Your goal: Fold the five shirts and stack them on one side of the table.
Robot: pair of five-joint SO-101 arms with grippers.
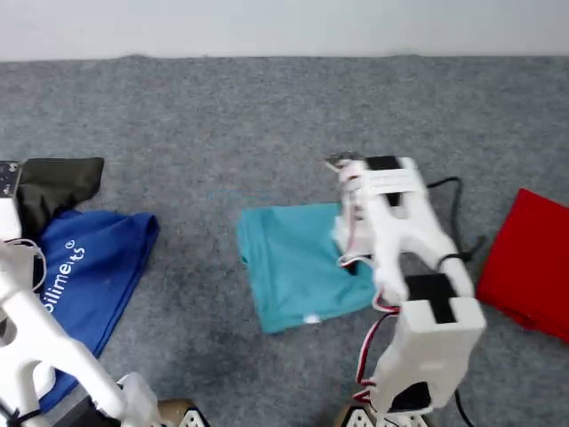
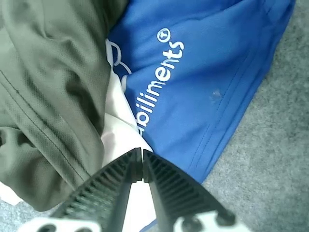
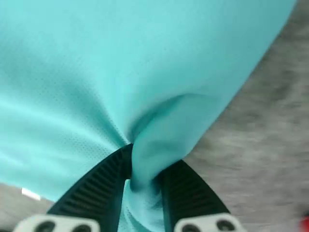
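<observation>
**A:** What is the right gripper doing?

**B:** Its black ribbed jaws are clamped on a pinched fold of the teal shirt of fine dotted mesh knit. The cloth bunches into a ridge between them and spreads out smooth beyond.

**A:** Where does it lie on the table?

**B:** From above, the teal shirt is a rough rectangle near the middle. Its right edge runs under the white plastic right arm.

**A:** And the left gripper?

**B:** Its jaws are pressed together with the tips meeting, and I see nothing between them. It hangs over a strip of plain white cloth. On one side of that strip is a crumpled olive-green shirt of perforated sports fabric. On the other is a royal-blue shirt with white lettering and stitched seams. Both overlap the white cloth.

**A:** Where is that pile?

**B:** It is at the table's left side, well apart from the teal one. The olive-green shirt is farther back and the blue one spreads toward the front.

**A:** Anything else?

**B:** A flat red shirt lies at the right edge.

**A:** What about the surface?

**B:** It is grey, felt-like carpet, and a pale wall runs behind its far edge.
</observation>
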